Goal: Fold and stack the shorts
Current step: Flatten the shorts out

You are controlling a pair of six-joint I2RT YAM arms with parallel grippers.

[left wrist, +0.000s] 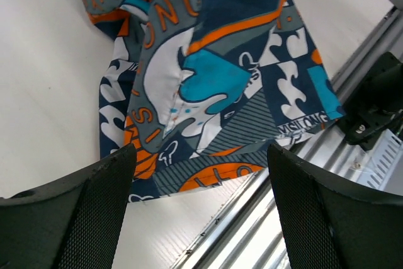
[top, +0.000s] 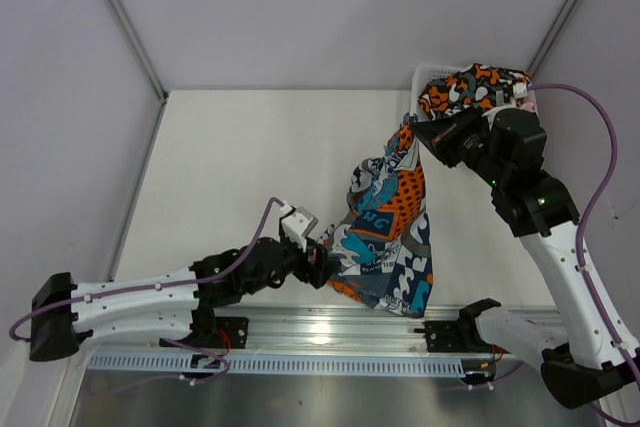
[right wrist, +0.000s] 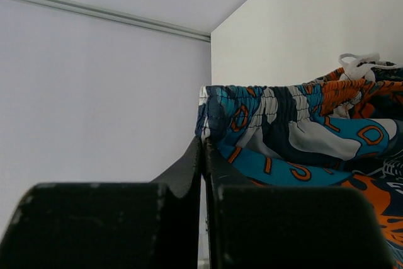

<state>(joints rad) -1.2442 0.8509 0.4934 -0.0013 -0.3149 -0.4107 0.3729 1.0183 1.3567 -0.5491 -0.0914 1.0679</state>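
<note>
Judged task as barely begun: nothing folded, nothing stacked yet. Saw 1 pair, the blue-teal-orange shorts [top: 385,232], strung from right gripper [top: 425,137] down to table [top: 230,177], w/ lower hem spread at near edge and reaching metal rail [top: 320,332]. Found right gripper clenched on a corner of waistband [right wrist: 264,108], held up off surface. Found left gripper [top: 318,257] released, fingers [left wrist: 94,206] spread wide w/ nothing betw. them, right at the shorts' left edge. Spotted orange-black-white camo shorts [top: 475,87] heaped in white basket [top: 430,72] at far right corner. Couldn't find a 3rd pair in any view. Reckoned as left to do: lay this pair flat, fold, repeat for the rest, stack. Noted plenty of bare table to left and far side for spreading. Noted tight room on right by basket. Flagged hem at rail as possible snag or slip-off risk.
</note>
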